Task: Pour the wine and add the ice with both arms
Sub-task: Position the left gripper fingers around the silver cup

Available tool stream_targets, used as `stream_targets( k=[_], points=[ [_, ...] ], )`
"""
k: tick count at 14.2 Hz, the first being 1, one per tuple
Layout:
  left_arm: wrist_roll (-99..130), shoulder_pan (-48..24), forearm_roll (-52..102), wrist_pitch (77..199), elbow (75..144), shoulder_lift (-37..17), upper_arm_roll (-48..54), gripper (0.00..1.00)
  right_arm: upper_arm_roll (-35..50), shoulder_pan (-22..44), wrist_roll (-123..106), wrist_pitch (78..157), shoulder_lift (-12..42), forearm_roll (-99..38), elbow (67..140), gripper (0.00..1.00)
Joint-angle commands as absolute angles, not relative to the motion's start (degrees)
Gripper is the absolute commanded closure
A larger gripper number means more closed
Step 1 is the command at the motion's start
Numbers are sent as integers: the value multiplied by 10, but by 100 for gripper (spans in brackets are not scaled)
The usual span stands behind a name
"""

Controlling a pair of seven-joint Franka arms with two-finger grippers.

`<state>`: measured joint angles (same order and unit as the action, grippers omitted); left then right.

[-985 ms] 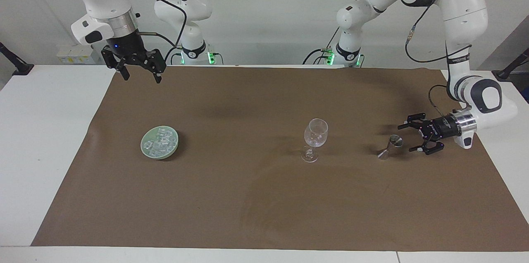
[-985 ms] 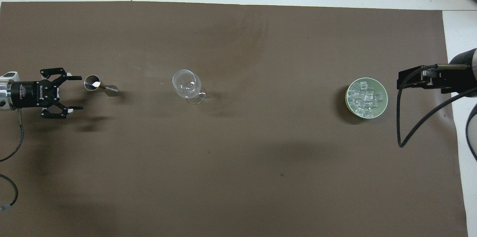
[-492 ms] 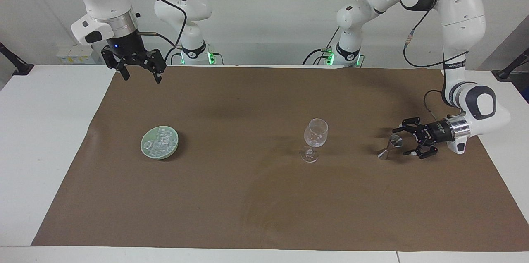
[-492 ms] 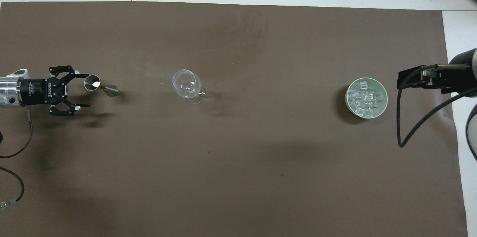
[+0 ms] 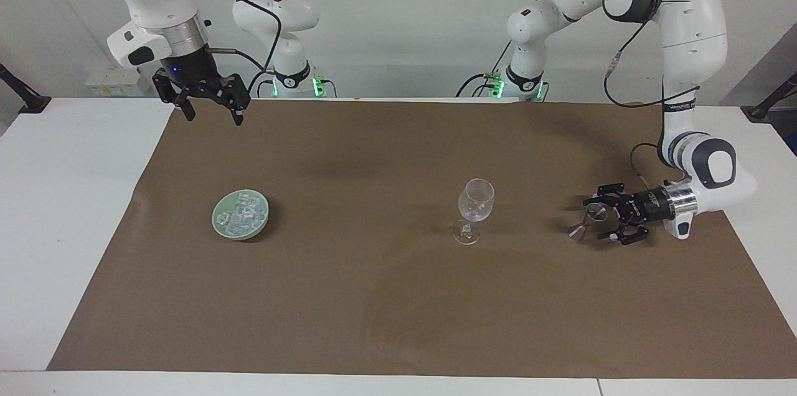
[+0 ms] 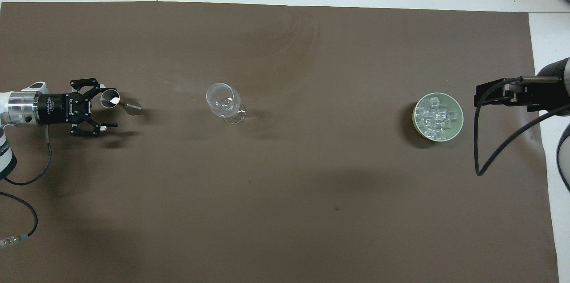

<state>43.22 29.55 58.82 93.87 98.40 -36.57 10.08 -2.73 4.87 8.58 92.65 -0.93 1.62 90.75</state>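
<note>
Brown paper covers the white table [image 5: 62, 209]. Small clear, glassy ice cubes [image 6: 435, 117] sit heaped in a pale green round dish [image 5: 218, 226] toward the right arm's end. Left gripper [image 5: 599, 220], fingers spread, lies level around a small steel jigger [image 6: 116, 101], not pinching it. A clear wine glass [image 5: 474, 209] stands mid-table. Right gripper [image 5: 210, 111] waits high with jaws spread.
</note>
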Motion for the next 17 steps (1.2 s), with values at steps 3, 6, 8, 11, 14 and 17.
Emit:
stream_targets(
  k=[3,6,8,11,14,17],
  points=[
    [426,295,610,950,967,-385,106,0,-25,43,76,940,-23,12,925,0],
    [425,300,611,951,966,-395,114,0,-25,43,76,940,-23,13,925,0],
    [425,300,611,950,965,-396,115,0,-25,43,76,940,-23,13,925,0],
    [425,301,612,950,965,-397,116,0,-25,43,76,940,-23,13,925,0],
    [418,305,626,948,967,-402,116,0,-25,43,76,940,-23,13,925,0],
    [411,310,627,946,967,-407,117,0,-25,43,76,940,-23,13,925,0]
  ],
)
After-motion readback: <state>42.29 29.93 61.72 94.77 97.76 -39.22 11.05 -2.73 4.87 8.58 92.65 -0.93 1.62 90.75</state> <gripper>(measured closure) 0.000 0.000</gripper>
